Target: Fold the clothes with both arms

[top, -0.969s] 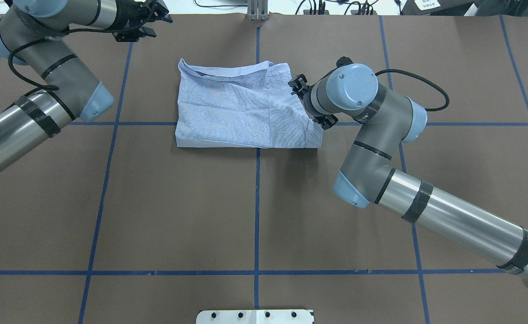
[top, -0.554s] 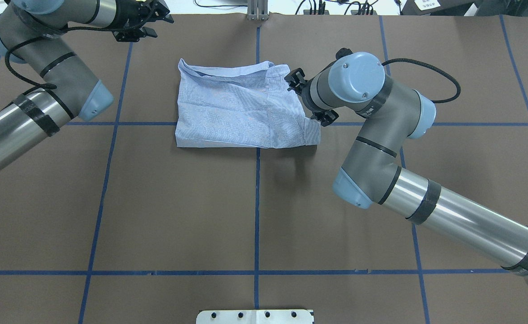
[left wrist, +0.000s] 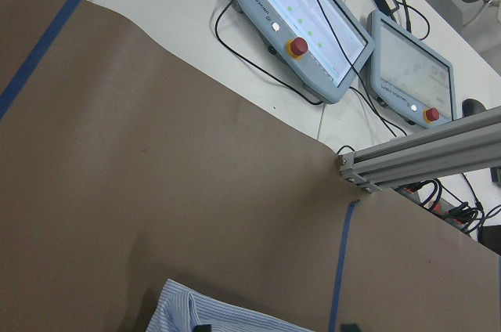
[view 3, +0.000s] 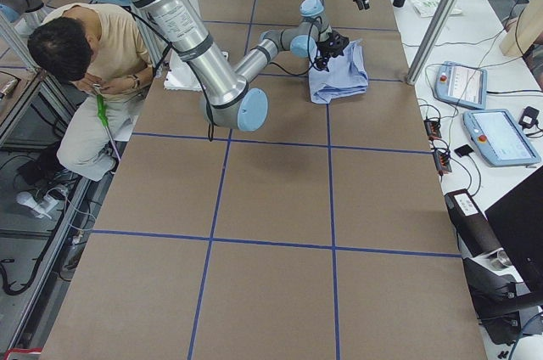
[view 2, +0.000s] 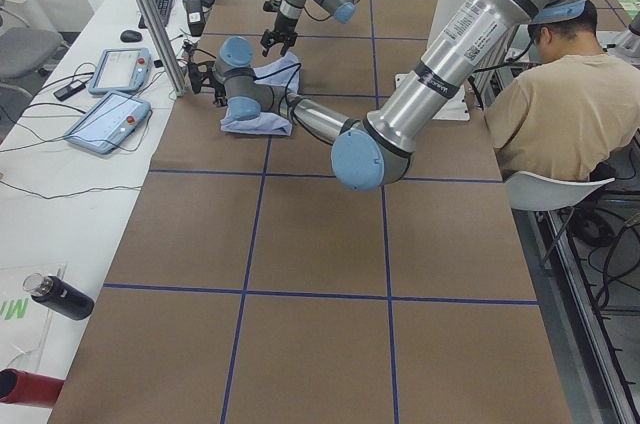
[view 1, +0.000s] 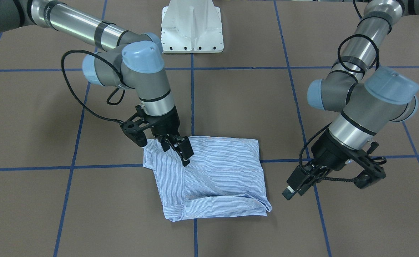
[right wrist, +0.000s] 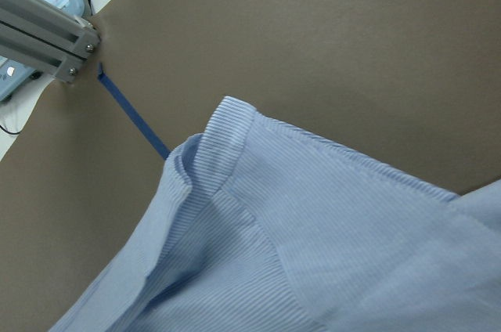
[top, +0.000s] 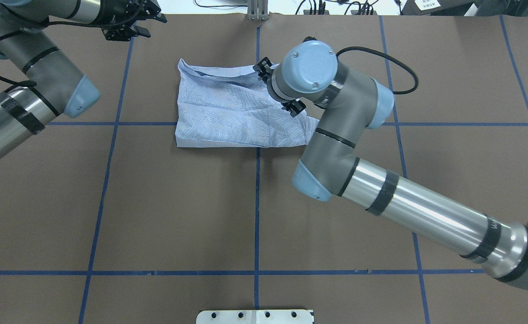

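Observation:
The light blue striped shirt (view 1: 223, 171) lies folded into a rough rectangle on the brown table (top: 178, 202). It also shows in the overhead view (top: 223, 108). My right gripper (view 1: 177, 151) is open above the shirt, near its edge on my right side, and holds nothing. In the overhead view the right wrist hides part of the fingers. The right wrist view shows the cloth (right wrist: 313, 254) close up. My left gripper (top: 149, 24) is open and empty, off the far left of the shirt, to its right in the front view (view 1: 375, 175).
The white pedestal base (view 1: 192, 28) stands at the robot's side of the table. Two teach pendants (left wrist: 297, 19) and an aluminium post (left wrist: 423, 164) sit past the table's far edge. An operator (view 3: 93, 54) sits behind the robot. Blue tape lines cross the table.
My right arm has swung left over the shirt. My left arm has drawn back a little to the left.

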You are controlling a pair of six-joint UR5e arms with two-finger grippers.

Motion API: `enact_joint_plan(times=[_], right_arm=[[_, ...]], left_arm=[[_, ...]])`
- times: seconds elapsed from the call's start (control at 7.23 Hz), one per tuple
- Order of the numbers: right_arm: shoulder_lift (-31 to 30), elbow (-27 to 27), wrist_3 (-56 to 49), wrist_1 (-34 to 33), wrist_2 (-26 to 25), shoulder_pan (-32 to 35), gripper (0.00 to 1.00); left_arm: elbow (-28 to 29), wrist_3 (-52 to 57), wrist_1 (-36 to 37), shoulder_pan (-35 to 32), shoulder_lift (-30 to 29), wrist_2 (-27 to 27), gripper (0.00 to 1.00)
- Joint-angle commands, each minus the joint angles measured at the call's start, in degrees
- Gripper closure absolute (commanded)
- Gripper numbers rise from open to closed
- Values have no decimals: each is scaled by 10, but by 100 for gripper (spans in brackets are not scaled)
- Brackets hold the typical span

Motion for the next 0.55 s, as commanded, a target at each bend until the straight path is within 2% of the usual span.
enact_joint_plan(times=[0.0,0.14,0.28,0.42], right_arm=[[74,-104,15,15,-34,-14,100],[98,-153,12,50,-51,-21,100],[151,-233,-13,55,-51,-22,100],[159,-266,-44,84,-51,-29,100]], left_arm=[[-18,30,1,-26,19,-36,37],[-40,60,2,-38,46,-52,37],[-47,75,2,-57,57,-72,37],[-48,75,2,-70,61,-91,37]])
